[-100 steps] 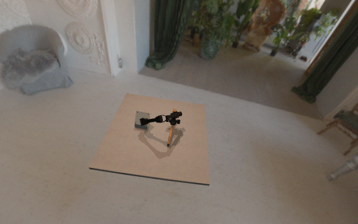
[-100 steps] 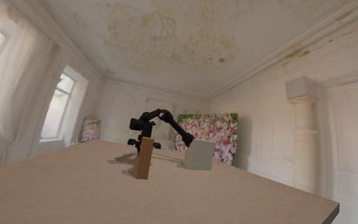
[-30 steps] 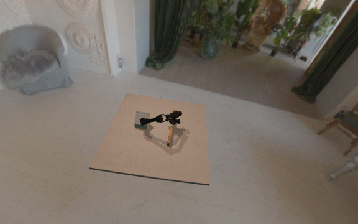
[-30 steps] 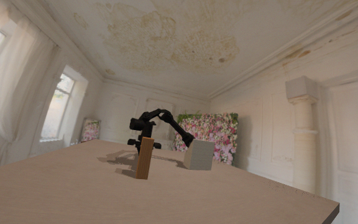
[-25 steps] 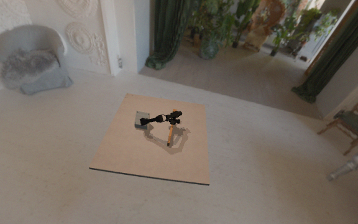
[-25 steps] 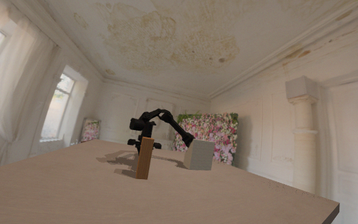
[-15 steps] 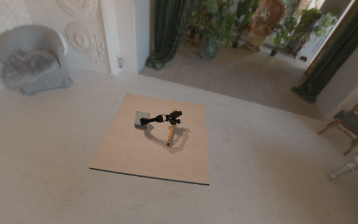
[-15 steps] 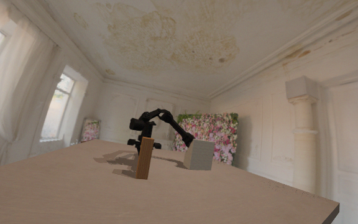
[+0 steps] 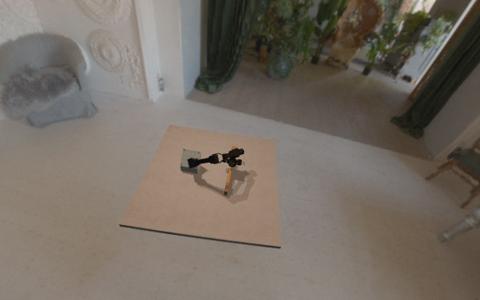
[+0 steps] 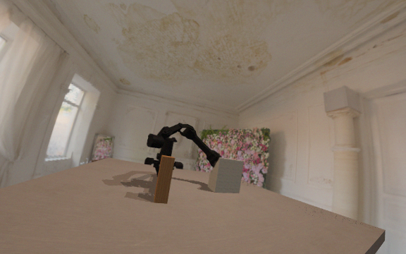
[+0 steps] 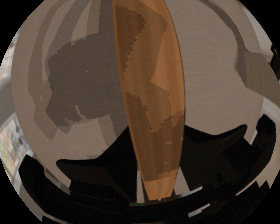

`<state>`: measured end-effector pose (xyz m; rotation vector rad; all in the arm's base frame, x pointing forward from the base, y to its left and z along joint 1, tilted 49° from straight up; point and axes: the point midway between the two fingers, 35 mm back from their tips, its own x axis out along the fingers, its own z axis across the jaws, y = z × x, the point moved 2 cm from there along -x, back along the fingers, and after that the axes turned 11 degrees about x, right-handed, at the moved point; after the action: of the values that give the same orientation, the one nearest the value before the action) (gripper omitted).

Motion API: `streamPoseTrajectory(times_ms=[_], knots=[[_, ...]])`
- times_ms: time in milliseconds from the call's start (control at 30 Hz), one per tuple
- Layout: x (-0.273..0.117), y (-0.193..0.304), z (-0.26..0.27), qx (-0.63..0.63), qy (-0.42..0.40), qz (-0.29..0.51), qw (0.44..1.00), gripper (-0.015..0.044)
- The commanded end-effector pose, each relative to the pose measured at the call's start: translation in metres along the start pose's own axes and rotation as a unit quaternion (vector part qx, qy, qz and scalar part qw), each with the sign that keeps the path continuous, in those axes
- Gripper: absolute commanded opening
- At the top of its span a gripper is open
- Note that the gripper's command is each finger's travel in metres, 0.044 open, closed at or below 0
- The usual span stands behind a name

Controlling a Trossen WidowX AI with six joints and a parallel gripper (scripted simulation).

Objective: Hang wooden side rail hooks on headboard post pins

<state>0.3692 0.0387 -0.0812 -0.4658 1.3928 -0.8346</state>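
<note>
From above, the rail point(image 9: 228, 179) point(image 11: 153, 90) lies under the gripper point(image 9: 234, 162) point(image 10: 158, 170) point(image 11: 148, 123), its long axis running across the table point(image 9: 161, 208) point(image 10: 83, 219) point(image 11: 211, 75), roughly crosswise to the only arm point(image 9: 212, 159) point(image 10: 197, 141). One end shows well inside the table's edges. Beyond the gripper, nearly in line, is a bit of wood I take for the post point(image 9: 234, 147) point(image 10: 164, 180). The grey block point(image 9: 187, 155) point(image 10: 229, 176) sits to one side, at the arm's foot.

From the table's far side, the post seems to stand upright in front of the gripper, hiding a little of what lies behind. I can't make out hooks, pins or slot.

At the wrist, the fingers are clamped on the rail, which runs lengthwise between them. The coming move probably hangs on keeping that axis square to the post, then backing off upward.
</note>
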Motion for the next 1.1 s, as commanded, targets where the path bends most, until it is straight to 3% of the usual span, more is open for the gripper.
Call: streamPoseTrajectory(times_ms=[0, 1067], knots=[[-0.0044, 0.0041, 0.0001, 0.001, -0.006, 0.003, 1.000, 0.0000], [-0.0044, 0.0072, -0.0004, 0.001, -0.006, 0.003, 1.000, 0.0000]])
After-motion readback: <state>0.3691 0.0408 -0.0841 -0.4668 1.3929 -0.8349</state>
